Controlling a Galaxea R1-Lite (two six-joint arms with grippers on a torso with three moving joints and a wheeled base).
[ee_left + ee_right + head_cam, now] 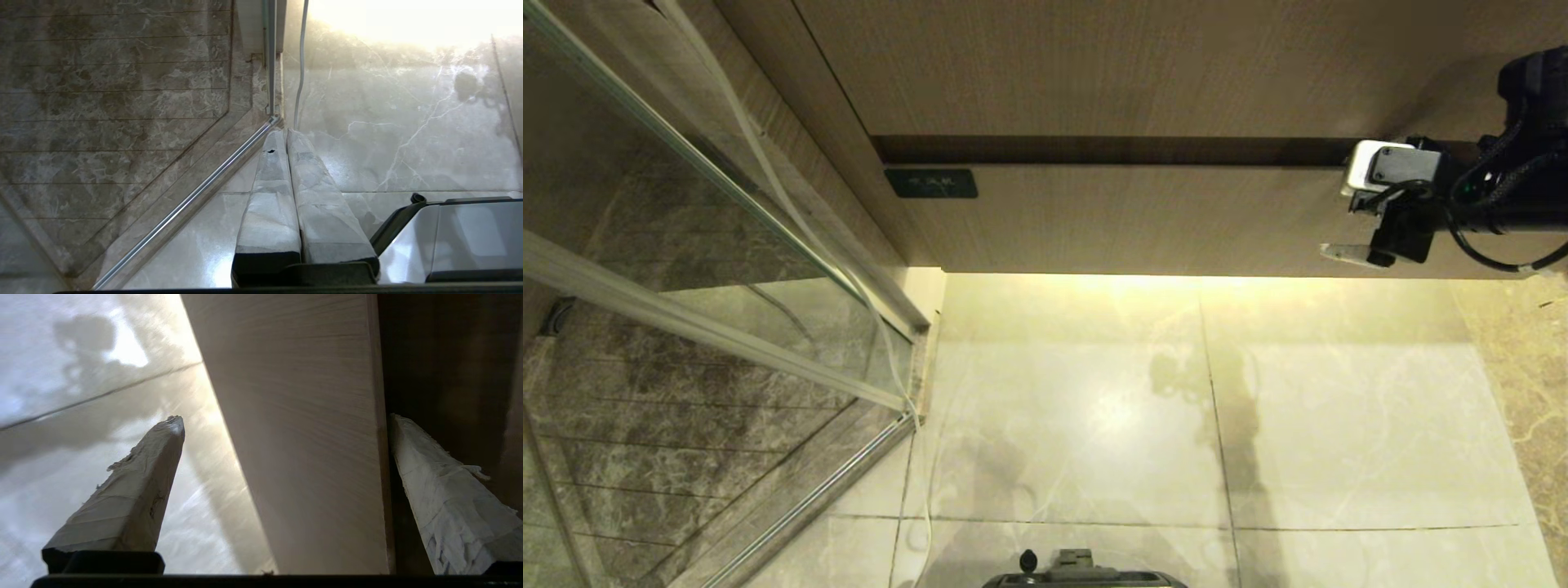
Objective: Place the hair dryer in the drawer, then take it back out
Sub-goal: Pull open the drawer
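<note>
**Right gripper spread wide across the closed drawer front**

The head view looks down at a light wood vanity above a glossy pale marble floor (1094, 392). The drawer (1143, 220) is closed, its flat handleless front sitting flush below a dark horizontal gap, with a taller wood panel (1176, 65) above that. A small dark plate (930, 183) sits at the drawer's upper left corner.

The right gripper (1343, 216) reaches in from the right edge, at the right end of the drawer front. In the right wrist view its two tape-wrapped fingers (135, 490) are spread wide apart and hold nothing. The drawer front (302, 437) runs between them: one finger lies on the floor side, the other by the dark gap along the front's top edge. Whether either finger touches the wood cannot be told.

The left gripper (286, 134) hangs low over the floor, fingers pressed together and empty, next to the robot's base (457, 237). A glass shower screen (686, 245) stands to the left.

The hair dryer appears in no view.
</note>
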